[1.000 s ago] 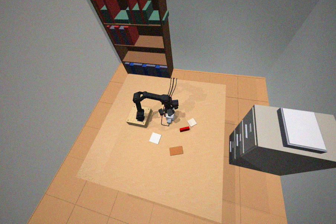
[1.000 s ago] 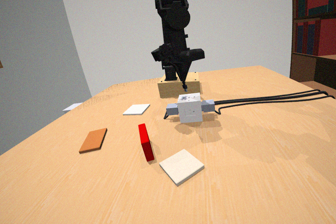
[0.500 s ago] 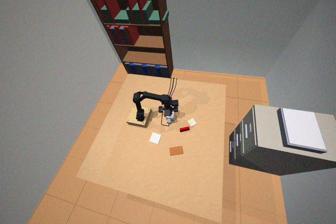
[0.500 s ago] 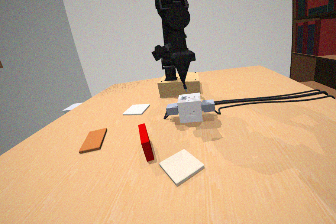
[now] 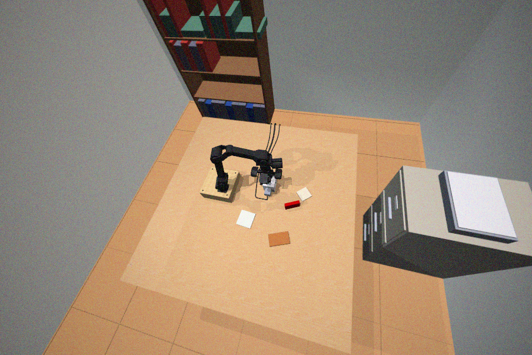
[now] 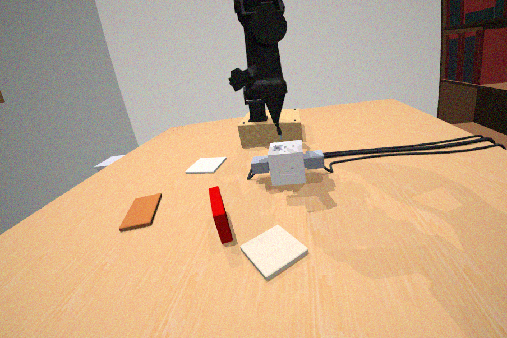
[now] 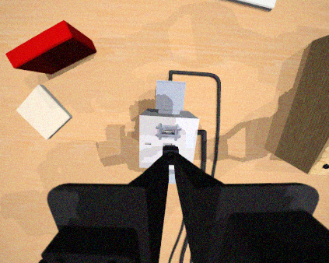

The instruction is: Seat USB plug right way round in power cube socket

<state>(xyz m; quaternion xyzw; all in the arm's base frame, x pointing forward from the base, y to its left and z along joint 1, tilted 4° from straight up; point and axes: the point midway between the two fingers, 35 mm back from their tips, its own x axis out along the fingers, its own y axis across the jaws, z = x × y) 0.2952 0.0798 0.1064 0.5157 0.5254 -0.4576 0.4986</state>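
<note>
The white power cube (image 5: 271, 184) (image 6: 287, 176) (image 7: 146, 130) stands on the table, with a metal-framed USB socket (image 6: 278, 147) (image 7: 168, 131) in its top; no plug sits in it. My gripper (image 6: 279, 129) (image 7: 171, 158) is shut on the small dark USB plug (image 6: 280, 135), whose grey metal tip points down. The plug hangs just above and behind the cube's top in the exterior view, clear of the socket. In the wrist view the fingertips are just below the socket and hide most of the plug; which way round it is cannot be told.
Blue-grey adapters (image 6: 259, 165) (image 6: 314, 159) (image 7: 170, 97) stick out of two opposite cube sides, with black cables (image 6: 388, 149) (image 7: 218, 117). A red block (image 5: 292, 205) (image 6: 219, 207), a cream tile (image 6: 274, 250), a white tile (image 6: 206, 165) and an orange tile (image 6: 141, 211) lie around.
</note>
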